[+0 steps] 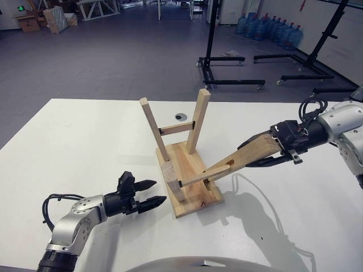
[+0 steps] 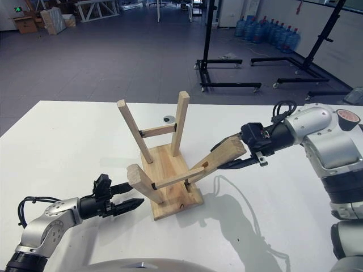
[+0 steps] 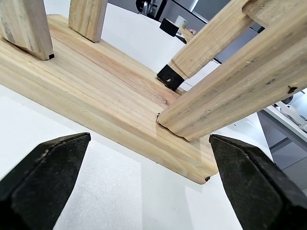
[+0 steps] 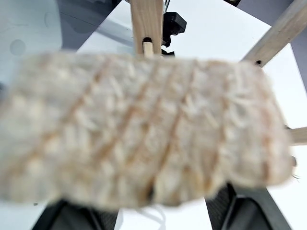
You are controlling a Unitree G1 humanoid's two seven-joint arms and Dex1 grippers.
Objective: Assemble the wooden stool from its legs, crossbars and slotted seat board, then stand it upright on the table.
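Note:
The slotted seat board [image 1: 193,195] lies flat on the white table [image 1: 85,141]. Two legs stand in its far end, joined by a crossbar [image 1: 176,129]. At the near end a second pair is tilted: one leg [image 1: 172,178] and a leaning leg [image 1: 249,156] of like length, joined by another crossbar [image 1: 198,177]. My right gripper [image 1: 279,152] is shut on the upper end of the leaning leg, whose end grain [image 4: 144,129] shows close up. My left gripper [image 1: 157,191] is open just above the table, left of the board's near corner, its fingers [image 3: 48,177] pointing at the board [image 3: 96,96].
A round grommet hole [image 1: 181,117] sits in the table behind the stool. Black wheeled stands [image 1: 227,62] and water bottles [image 1: 272,28] are on the floor beyond the far edge. Bare table spreads left and right of the board.

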